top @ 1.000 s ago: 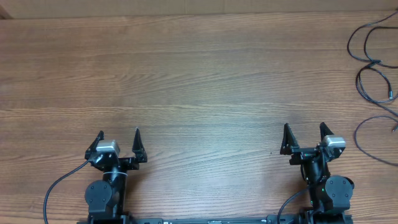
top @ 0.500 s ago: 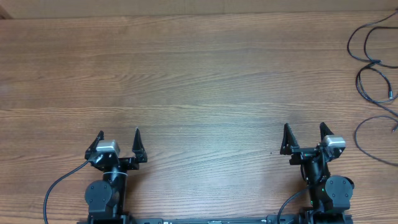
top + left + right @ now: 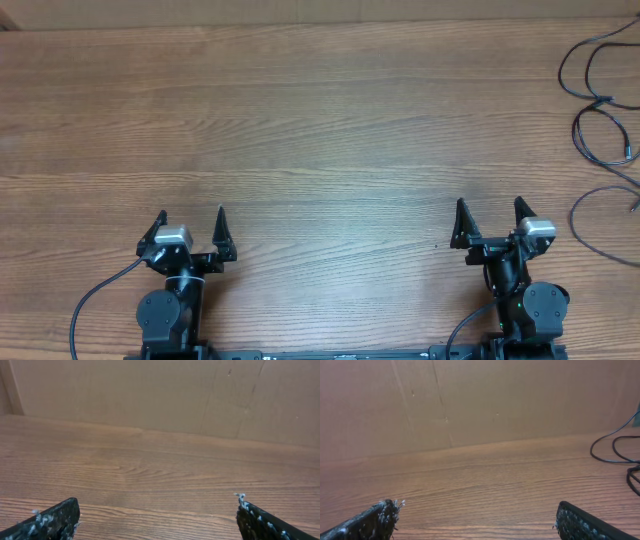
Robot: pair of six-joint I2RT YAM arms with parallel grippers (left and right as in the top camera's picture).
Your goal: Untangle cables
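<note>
Nothing moved; left tool (image 3: pixel 191 212) and right tool (image 3: pixel 489 202) stay spread; cables (image 3: pixel 598 101) unshifted.

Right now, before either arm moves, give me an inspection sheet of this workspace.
Surface: wooden table, brown grain, no marks seen.
Job's things: thin black cables in loose overlapping loops at the far right edge, partly out of frame.
Clutter: nothing seen.
Grippers: left gripper and right gripper both open and empty at the near edge, well apart from the loops.
Cables: thicker black arm wires trail from the arm bases, clear of the job's things.
Surroundings: plain brown wall behind the table's far edge.
</note>
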